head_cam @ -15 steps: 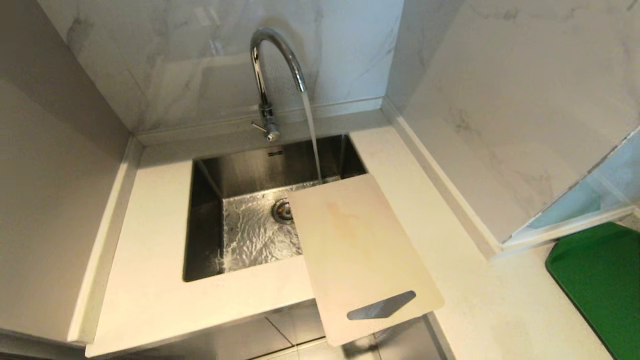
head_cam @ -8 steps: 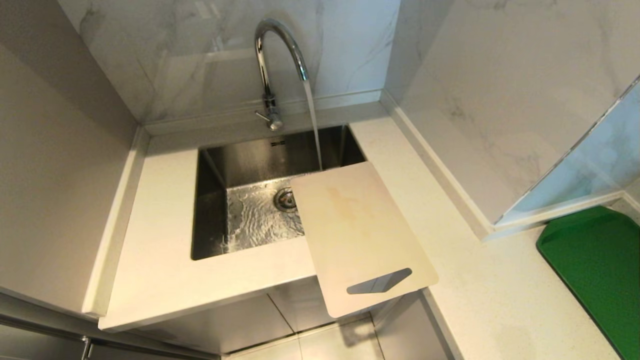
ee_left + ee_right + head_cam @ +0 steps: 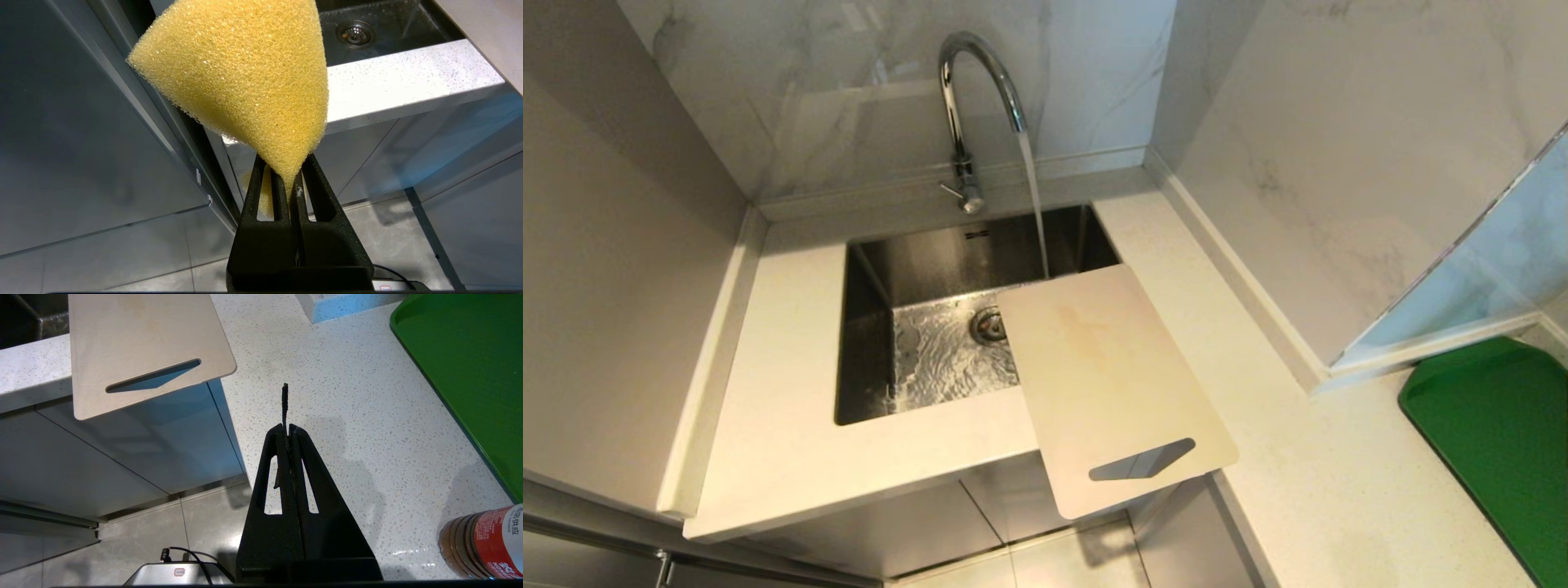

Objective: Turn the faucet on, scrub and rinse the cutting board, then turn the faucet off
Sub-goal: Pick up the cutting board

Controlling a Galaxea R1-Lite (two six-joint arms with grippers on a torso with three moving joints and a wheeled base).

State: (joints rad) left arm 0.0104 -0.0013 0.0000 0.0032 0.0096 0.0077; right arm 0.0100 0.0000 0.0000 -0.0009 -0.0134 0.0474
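Since a second ago the whole head view has shifted, showing more of the cabinet front and floor below; that is the camera, not the things. Over the last half second nothing has moved, and the water still runs.

Surface (image 3: 792, 408): pale speckled stone around a steel sink (image 3: 866, 359), ahead of and below both grippers. A green tray (image 3: 470, 375) lies on it beyond the right gripper, toward its outer side.

Cutting board (image 3: 1107, 384): cream, faintly stained, lying flat across the sink's right front corner. Its handle end overhangs the surface edge, ahead of the right gripper toward the inner side, well apart from it.

Faucet (image 3: 968, 90): behind the sink, far beyond both grippers. Its stream falls just past the board's far edge into the basin.

Left gripper (image 3: 292, 179): in the air before the surface, higher than its top, clamped on a yellow sponge (image 3: 245, 77) that fans out past the fingertips.

Right gripper (image 3: 288, 430): above the surface's near edge, jaws pressed together, touching nothing in the scene; a thin dark strip pokes out from between the tips.

A red-labelled jar (image 3: 482, 539) stands close by its outer side.
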